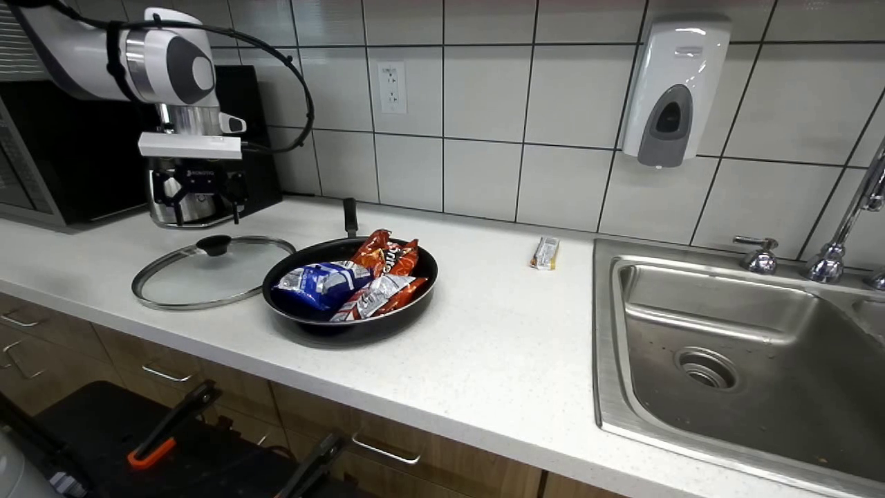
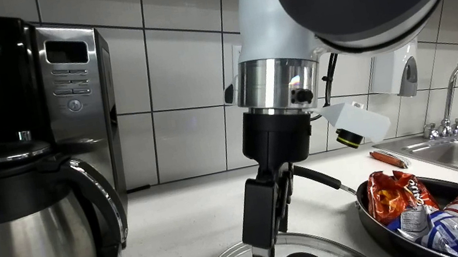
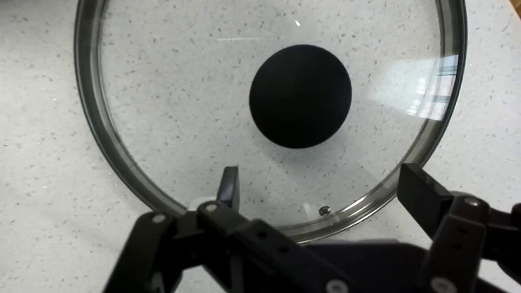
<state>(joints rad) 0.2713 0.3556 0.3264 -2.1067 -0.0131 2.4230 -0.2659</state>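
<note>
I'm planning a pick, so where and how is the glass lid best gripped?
Probably by its black knob, coming straight down from above and closing across opposite sides. The glass lid lies on the counter with the round black knob raised at its centre, while its rim sits low. The gripper points down, open, not touching the black knob.

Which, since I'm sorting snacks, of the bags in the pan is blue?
The blue-and-silver bag, at the side of the pan nearest the glass lid; the other bags show red instead.
</note>
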